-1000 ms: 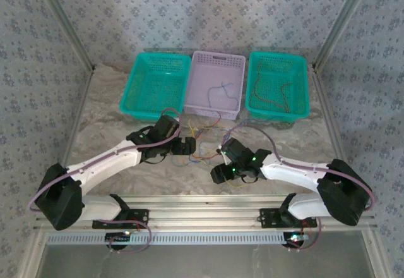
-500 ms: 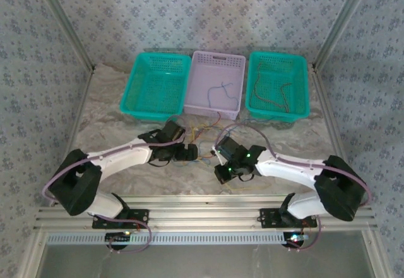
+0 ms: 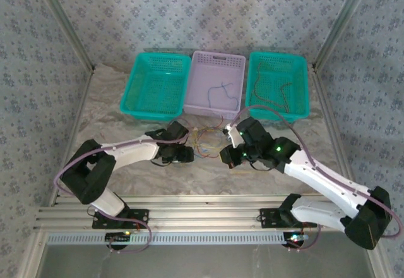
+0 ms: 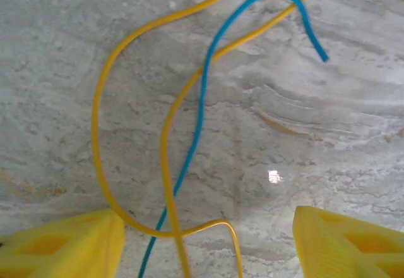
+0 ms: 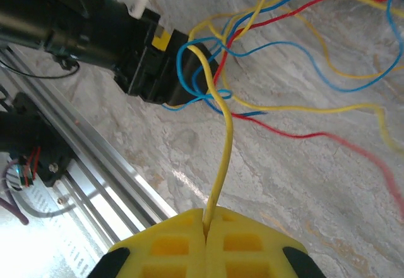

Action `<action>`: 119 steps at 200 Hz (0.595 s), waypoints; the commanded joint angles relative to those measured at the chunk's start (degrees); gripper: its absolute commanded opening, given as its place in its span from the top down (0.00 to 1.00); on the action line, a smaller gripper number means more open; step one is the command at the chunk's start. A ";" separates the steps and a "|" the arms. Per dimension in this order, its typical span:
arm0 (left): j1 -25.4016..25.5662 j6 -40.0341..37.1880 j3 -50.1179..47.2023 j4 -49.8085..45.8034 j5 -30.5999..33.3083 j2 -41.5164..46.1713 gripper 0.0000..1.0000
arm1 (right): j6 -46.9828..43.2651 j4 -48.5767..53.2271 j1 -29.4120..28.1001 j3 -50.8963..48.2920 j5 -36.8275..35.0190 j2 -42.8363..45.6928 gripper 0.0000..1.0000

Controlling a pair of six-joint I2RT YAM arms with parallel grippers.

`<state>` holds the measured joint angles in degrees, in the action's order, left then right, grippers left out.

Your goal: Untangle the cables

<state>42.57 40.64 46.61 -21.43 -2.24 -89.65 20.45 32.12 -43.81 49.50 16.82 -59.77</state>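
My left arm (image 3: 123, 151): reaching low toward the centre, elbow folding up near its base.
My left gripper (image 4: 208, 220): pointing downward, its yellow fingers (image 4: 69, 243) standing well apart.
My right arm (image 3: 319, 175): stretching diagonally inward from the right.
My right gripper (image 5: 205, 215): pressing both fingers together, pinching a yellow cable (image 5: 221, 158).

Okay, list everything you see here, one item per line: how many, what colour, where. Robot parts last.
left teal plastic basket: one, teal, far side of the table, left.
lilac plastic basket: one, lilac, between the teal ones.
right teal plastic basket: one, teal, far side, right.
loose blue wire: one, blue, inside the lilac basket.
orange-brown wires: at least two, inside the right teal basket.
tangle of thin wires: several, yellow, red and blue, on the table between the grippers.
marble-look table: one, grey-white.
left gripper: yellow fingers, open around yellow and blue strands.
right gripper: yellow fingers, shut on a yellow wire.
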 commanded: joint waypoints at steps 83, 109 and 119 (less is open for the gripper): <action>0.49 -2.01 0.33 4.21 -4.24 -2.39 1.00 | 0.82 2.06 11.15 6.76 12.02 5.51 1.00; -0.23 -3.40 0.40 2.42 -2.41 0.14 1.00 | 0.64 5.18 14.39 8.62 11.92 6.81 1.00; -0.87 -3.81 0.28 1.64 -1.83 1.35 1.00 | 0.56 5.79 16.27 9.25 12.08 7.82 1.00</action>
<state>41.69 38.68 47.09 -22.50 -0.91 -90.43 20.73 35.07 -30.46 55.66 27.07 -54.30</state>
